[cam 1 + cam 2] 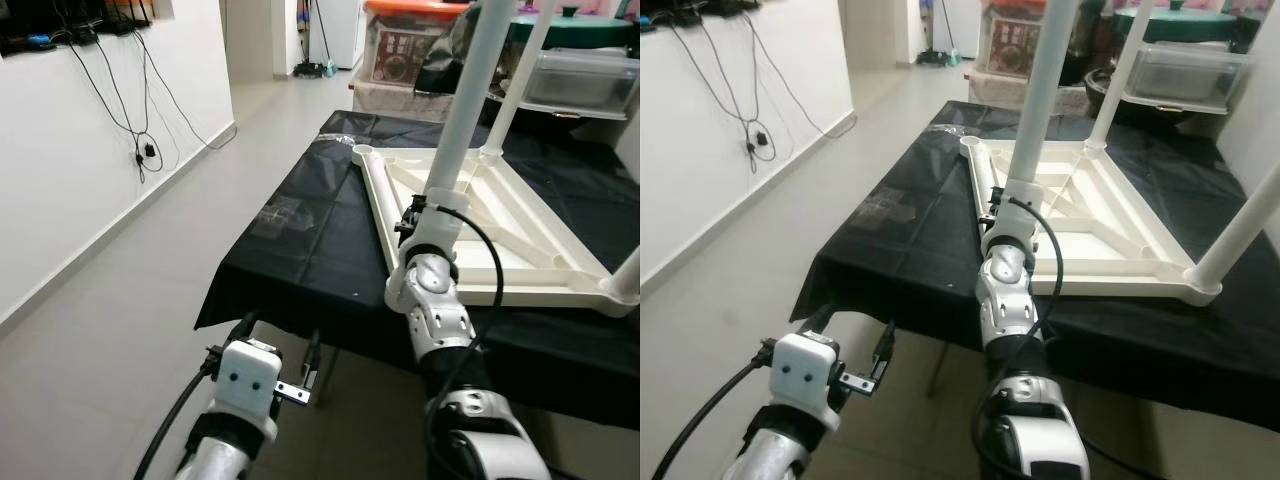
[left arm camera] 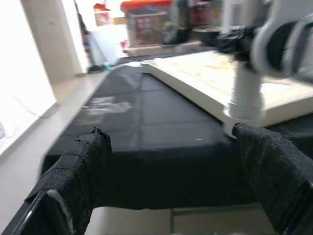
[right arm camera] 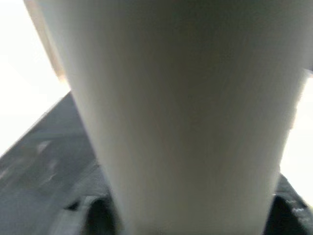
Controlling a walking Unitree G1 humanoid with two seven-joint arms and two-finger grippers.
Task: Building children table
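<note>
Both head views look forward and down, sharing the black table (image 1: 300, 250); the left wrist view faces its near edge, the right wrist view sits close against a white leg (image 3: 181, 117)

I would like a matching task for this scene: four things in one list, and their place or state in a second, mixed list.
Things:
1. right end effector
2. left end effector
3. white tabletop
4. storage box

Places or states:
A. upside down on the black cloth
B. at the white leg
C. open, low before the table edge
D. on a raised surface behind the table

Pairs: 1-B, 2-C, 3-A, 4-D
</note>
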